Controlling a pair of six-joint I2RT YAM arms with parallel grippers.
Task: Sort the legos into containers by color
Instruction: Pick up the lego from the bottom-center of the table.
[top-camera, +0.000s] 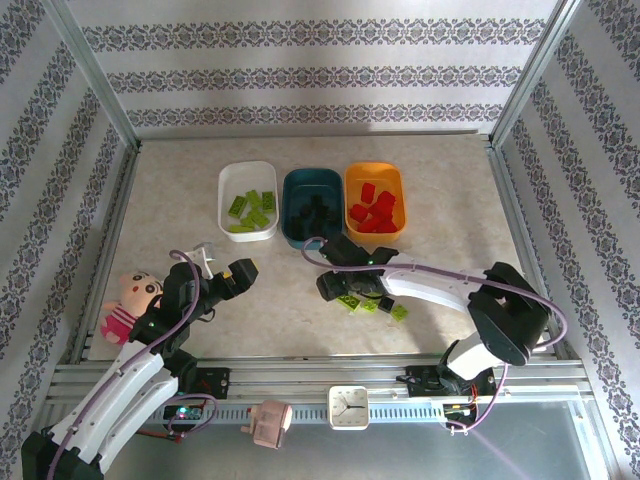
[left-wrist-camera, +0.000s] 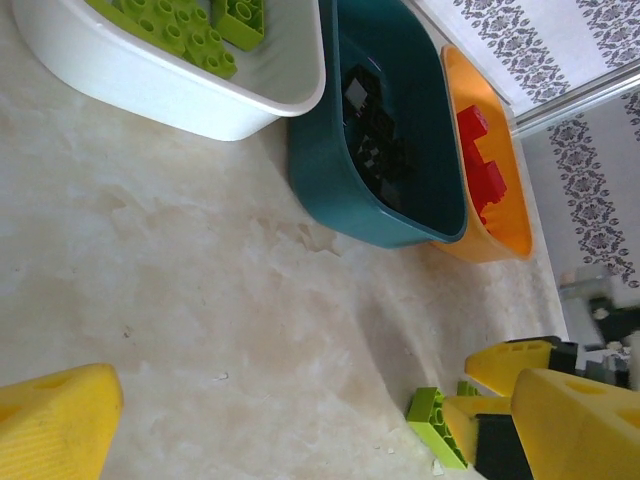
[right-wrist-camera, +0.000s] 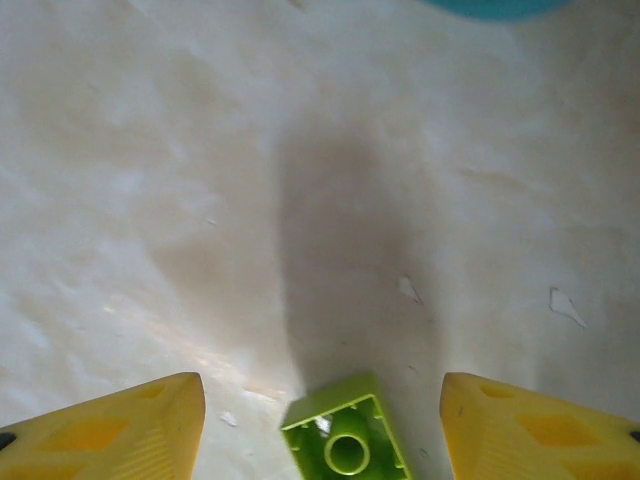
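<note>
Hovering at the near left, the left gripper (top-camera: 240, 272) gaped wide, holding nothing. Farther off stood the shallow white plastic tub (top-camera: 245, 178) of lime green bricks (top-camera: 250, 208), the dark teal tub (top-camera: 300, 185) of black bricks (top-camera: 318, 212), and the orange tub (top-camera: 385, 173) of red bricks (top-camera: 372, 212). Nearer and rightward, the right gripper (right-wrist-camera: 318, 392) stood partly spread astride a loose lime brick (right-wrist-camera: 345, 445), seemingly not touching it.

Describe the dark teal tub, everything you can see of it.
The dark teal tub is a shallow rounded-rectangle container, smooth and glossy like plastic, with a rolled rim. It stands upright on the table, in the middle of a row. The white tub is on its left and the orange tub on its right, both close against it; contact is unclear. Black bricks lie inside.
</note>
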